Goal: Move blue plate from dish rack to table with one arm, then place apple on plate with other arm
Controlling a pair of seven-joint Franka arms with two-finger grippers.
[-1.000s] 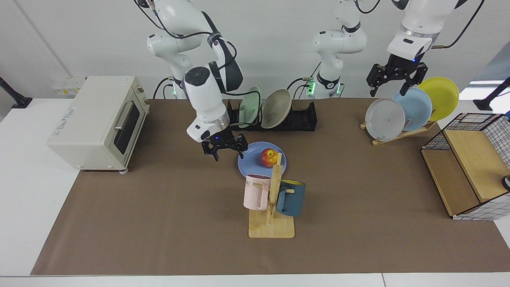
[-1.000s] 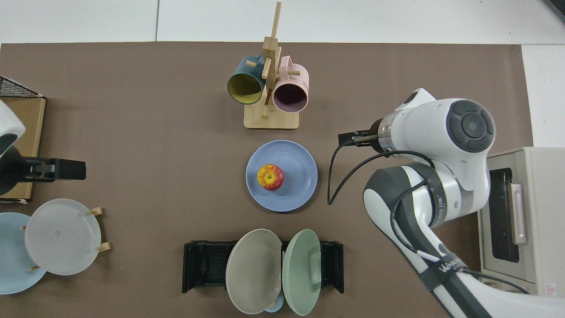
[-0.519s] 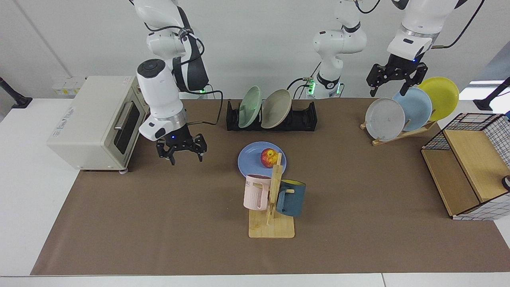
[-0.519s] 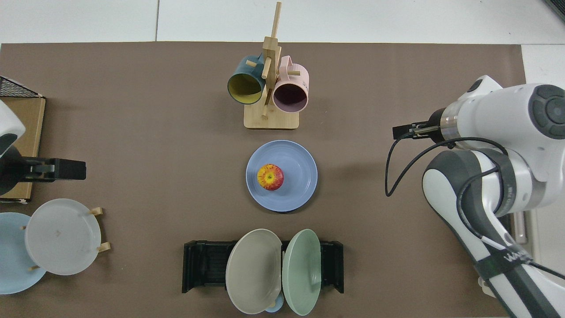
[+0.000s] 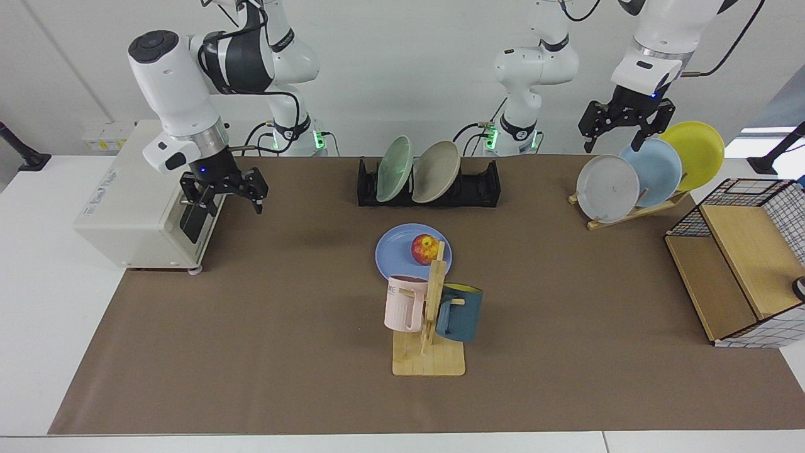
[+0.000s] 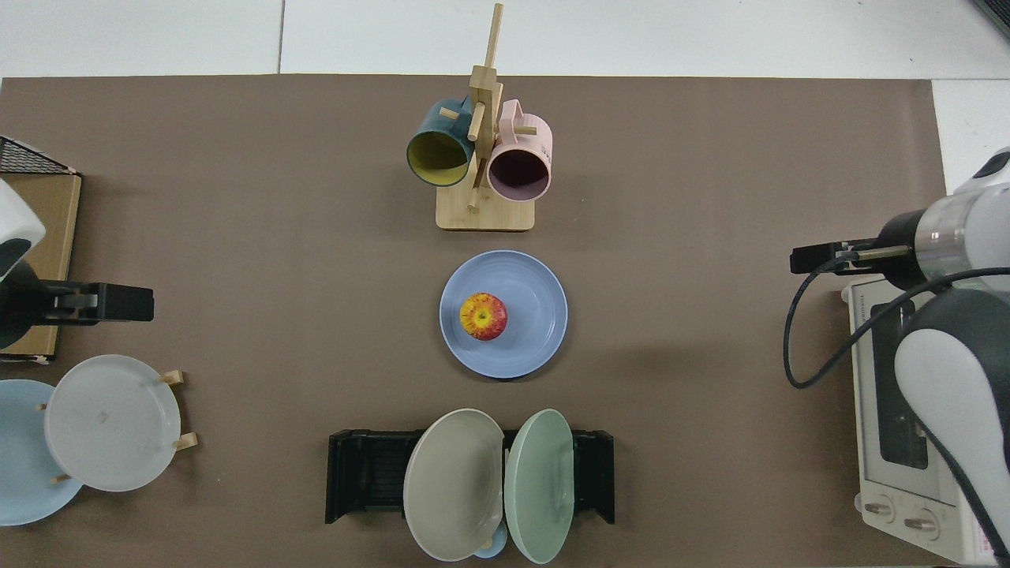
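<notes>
Facing view, right gripper: it has pulled well away from the plate within the last second and now hangs high in front of the toaster oven, fingers spread apart and empty.
Facing view, left gripper: unchanged, waiting above the wooden plate stand, fingers spread apart and empty.
Facing view, plate: lies flat on the brown mat of the table, between the rack behind it and the mug tree in front.
Facing view, apple: sits on the plate, partly behind the mug tree's post. It has not moved.
Top view, right arm: its wrist has slid to the frame's edge over the oven; the black gripper shows, pointing left, and its fingers are empty.
Top view, left gripper: same spot near the wire basket, still.
Top view, plate: apple rests on it, off-centre, with nothing touching it.
Top view, rack: holds a grey-beige and a green plate only.
Meaning: both steps look finished; the right arm's retreat reads as a return to rest.
</notes>
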